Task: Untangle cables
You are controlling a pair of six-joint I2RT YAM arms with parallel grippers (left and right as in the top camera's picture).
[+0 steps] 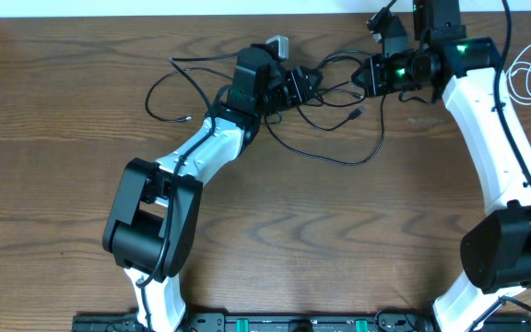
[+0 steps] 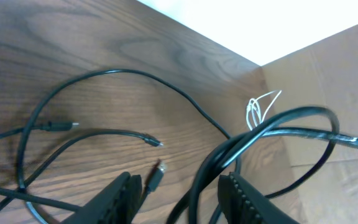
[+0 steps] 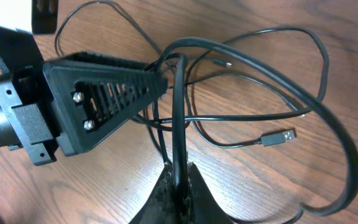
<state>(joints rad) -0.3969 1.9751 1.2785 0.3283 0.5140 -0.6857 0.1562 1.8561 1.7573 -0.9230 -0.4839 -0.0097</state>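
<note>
The right gripper [image 3: 178,177] is pressed together, pinching one upright strand of the black cable [image 3: 178,118] just beside the left gripper [image 2: 178,186]. The left gripper's fingers stand spread, with at least two black strands running through the gap between them and none visibly clamped. Around the left gripper the black cable sprawls over the wooden table [image 1: 275,249] in crossing loops, and it is not clear how many separate cords make them up. A loose plug [image 3: 279,135] lies on the wood near the left gripper, on its right-gripper side. The white cable [image 2: 252,111] rests in a small coil of its own, well apart from the left gripper and beyond the right one, so it looks free of the tangle already. The main risk is that the left gripper closes on several strands at once, so that any pull away from the right gripper's pinch tightens the crossings instead of opening them. A plug may also catch inside a loop and drag it along, the thin strand may slip out of the right gripper's pinch, and the two grippers are close enough to knock together.
</note>
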